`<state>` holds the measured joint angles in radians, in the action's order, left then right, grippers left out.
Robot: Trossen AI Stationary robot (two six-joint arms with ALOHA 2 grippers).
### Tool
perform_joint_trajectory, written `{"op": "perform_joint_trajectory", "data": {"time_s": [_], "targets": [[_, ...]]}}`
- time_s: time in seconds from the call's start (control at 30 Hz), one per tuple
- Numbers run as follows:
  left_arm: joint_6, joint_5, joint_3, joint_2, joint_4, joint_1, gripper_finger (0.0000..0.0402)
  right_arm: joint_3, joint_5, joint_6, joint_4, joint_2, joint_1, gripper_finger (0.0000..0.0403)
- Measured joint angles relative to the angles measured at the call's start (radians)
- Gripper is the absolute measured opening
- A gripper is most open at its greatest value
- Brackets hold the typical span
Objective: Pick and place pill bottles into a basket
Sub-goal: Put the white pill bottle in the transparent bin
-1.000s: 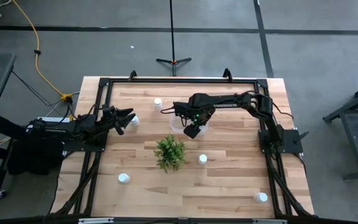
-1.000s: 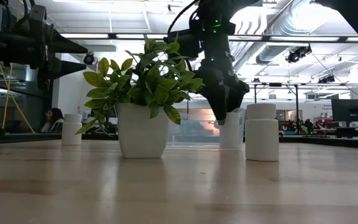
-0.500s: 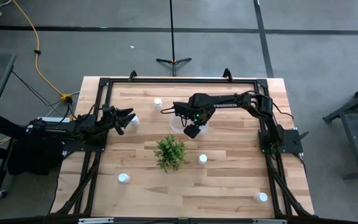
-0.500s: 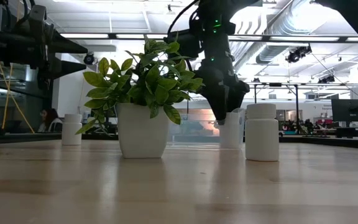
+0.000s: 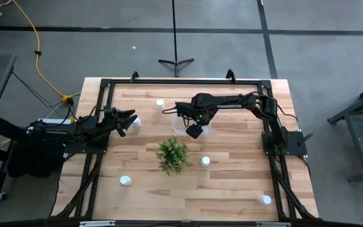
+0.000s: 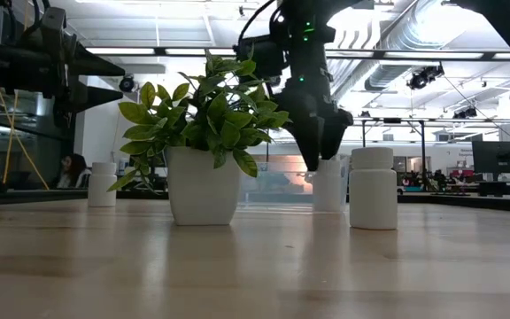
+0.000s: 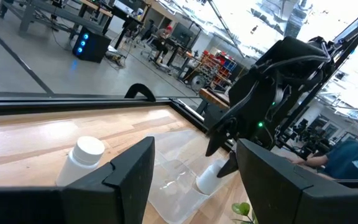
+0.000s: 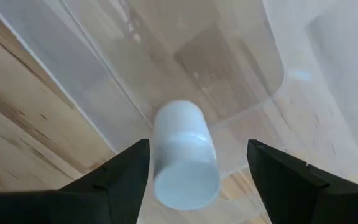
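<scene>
Right hand [image 8: 197, 180]: fingers apart, above pill bottle [image 8: 184, 155] inside clear basket [image 8: 166, 62]. Left hand [image 7: 194, 180]: fingers apart, at tabletop [image 5: 232, 183] edge.

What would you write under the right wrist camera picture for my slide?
Open right gripper hovering over a white pill bottle standing inside the clear basket on the wooden table.

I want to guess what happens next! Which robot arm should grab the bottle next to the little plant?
Probably the right. Its open gripper hangs over the basket, close to that bottle. The left gripper waits by the table's left edge, beside another bottle.
</scene>
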<state>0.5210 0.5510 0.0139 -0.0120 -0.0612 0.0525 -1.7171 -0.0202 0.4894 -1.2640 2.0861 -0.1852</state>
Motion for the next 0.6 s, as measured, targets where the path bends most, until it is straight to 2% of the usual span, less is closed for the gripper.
{"op": "perform_joint_trajectory", "data": {"time_s": [0.47,0.6], "targets": [[0.000,0.000,0.000,0.000,0.000,0.000,0.0262,-0.135,-0.052,-0.022,0.024,-0.001,0.002,0.0259],[0.000,0.000,0.000,0.000,0.000,0.000,0.0262,-0.187,-0.072,-0.074,0.025,-0.001,0.005,0.0259]]}}
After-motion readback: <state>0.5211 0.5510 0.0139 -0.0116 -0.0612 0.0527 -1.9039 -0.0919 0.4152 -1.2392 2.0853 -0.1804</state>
